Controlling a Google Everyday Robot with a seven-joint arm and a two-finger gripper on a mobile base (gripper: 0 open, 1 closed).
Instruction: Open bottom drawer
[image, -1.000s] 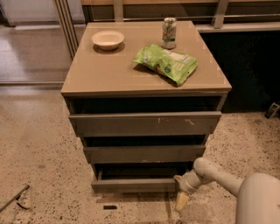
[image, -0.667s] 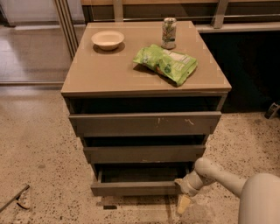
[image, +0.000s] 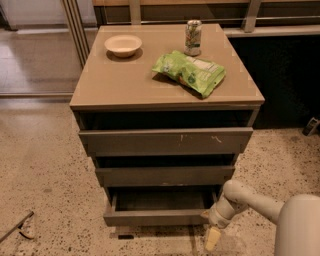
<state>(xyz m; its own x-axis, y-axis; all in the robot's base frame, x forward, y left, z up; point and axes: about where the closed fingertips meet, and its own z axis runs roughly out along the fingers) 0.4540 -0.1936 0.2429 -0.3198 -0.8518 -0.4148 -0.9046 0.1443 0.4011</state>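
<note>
The bottom drawer (image: 155, 218) is the lowest grey-brown front of the tan-topped cabinet (image: 120, 80). It stands pulled out toward me, with its dark inside showing behind the front. My gripper (image: 211, 231) is at the drawer's right front corner, low by the floor, on the end of the cream arm (image: 250, 197) that comes in from the lower right. One pale fingertip (image: 212, 239) points down just right of the drawer front. The middle front (image: 165, 176) and the scratched top front (image: 165, 141) stand above it.
On the cabinet top are a cream bowl (image: 123, 45), a drink can (image: 193, 37) and a green snack bag (image: 190, 71). Speckled floor surrounds the cabinet. A dark panel (image: 285, 80) is at the right and a railing behind.
The bottom drawer has slid further out toward me, and its front now sits lower in view. My gripper has stayed at its right corner and moved with it.
</note>
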